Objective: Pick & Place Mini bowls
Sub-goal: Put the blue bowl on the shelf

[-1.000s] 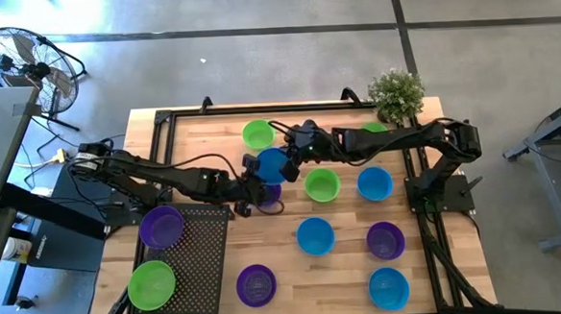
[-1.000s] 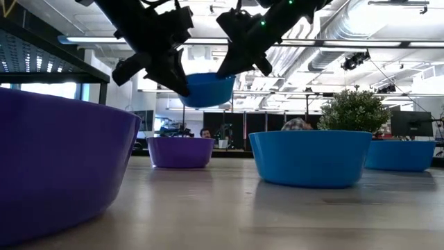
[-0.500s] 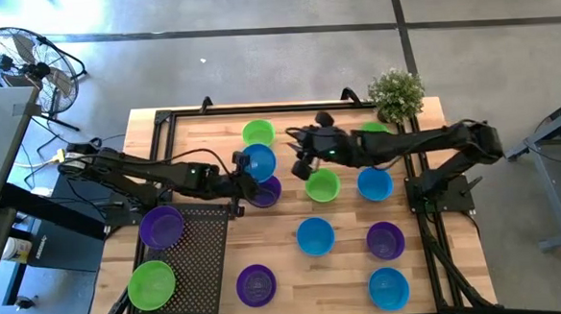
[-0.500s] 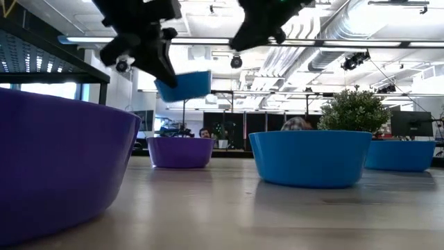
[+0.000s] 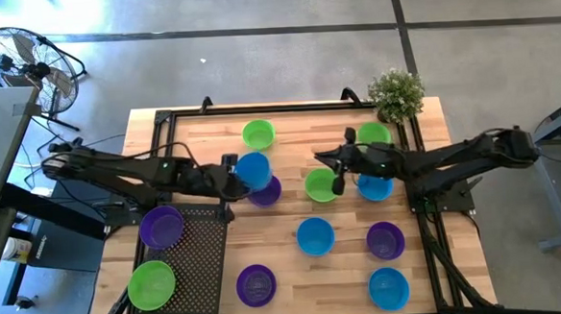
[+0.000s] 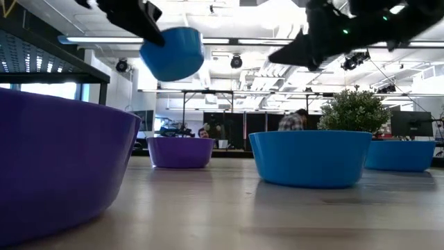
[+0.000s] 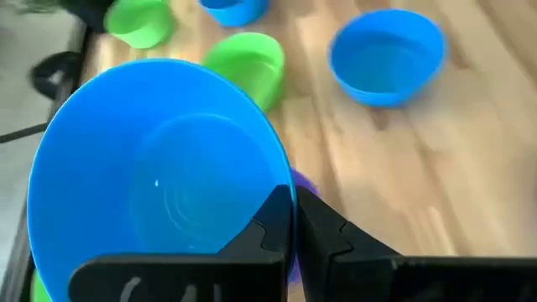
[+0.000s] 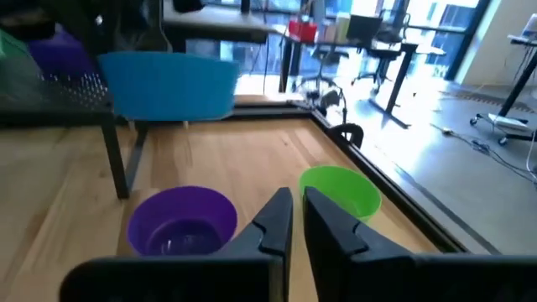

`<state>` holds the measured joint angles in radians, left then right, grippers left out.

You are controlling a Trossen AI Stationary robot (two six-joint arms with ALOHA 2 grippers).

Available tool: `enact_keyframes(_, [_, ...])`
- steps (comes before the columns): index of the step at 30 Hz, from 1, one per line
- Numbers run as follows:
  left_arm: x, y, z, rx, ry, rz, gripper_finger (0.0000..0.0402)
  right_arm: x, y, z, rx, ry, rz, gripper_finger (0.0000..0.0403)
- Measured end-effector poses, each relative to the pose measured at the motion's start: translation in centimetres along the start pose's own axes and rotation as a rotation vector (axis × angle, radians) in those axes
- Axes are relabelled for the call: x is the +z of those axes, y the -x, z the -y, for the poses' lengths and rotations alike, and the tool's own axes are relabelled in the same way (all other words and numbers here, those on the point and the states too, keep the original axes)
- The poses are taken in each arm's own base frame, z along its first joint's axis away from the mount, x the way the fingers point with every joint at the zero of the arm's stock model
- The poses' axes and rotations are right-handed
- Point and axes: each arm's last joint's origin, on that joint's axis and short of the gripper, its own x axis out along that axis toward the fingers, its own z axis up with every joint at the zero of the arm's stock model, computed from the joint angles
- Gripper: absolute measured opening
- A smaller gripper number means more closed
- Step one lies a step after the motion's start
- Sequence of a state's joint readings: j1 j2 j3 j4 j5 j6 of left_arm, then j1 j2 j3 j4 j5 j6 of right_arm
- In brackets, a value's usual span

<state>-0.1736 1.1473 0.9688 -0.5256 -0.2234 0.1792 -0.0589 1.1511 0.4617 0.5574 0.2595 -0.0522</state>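
**One blue bowl aloft, pinched by its rim**

One table (image 5: 431,274) carries the rest. The blue bowl (image 5: 253,169) hangs above a purple one, left gripper (image 7: 294,220) clenched on its wall. It looks light, stiff, slippery plastic; the rim suits gripping. Since a second ago, the right gripper (image 8: 297,220), now nearly closed and empty, withdrew rightward.

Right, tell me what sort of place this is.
Most likely a robotics lab in an open-plan office or workshop. Exposed ducts and strip lights run across the ceiling, desks with monitors and chairs fill the room behind, and the wooden table stands on bare concrete beside a floor fan.
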Motion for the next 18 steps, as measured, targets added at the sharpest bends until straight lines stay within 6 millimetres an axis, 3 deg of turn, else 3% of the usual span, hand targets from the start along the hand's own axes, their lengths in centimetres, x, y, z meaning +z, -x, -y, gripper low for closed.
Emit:
enact_keyframes(6, [0.3,1.1,1.8,-0.068,-0.011,-0.027,0.0000,-1.9,1.2,0.2,-0.015,-0.011,0.040,0.0004])
enact_keyframes(18, [2.1,4.5,4.4,-0.180,0.001,-0.035,0.0000,-1.8,1.2,0.2,-0.016,-0.013,0.049,0.0006])
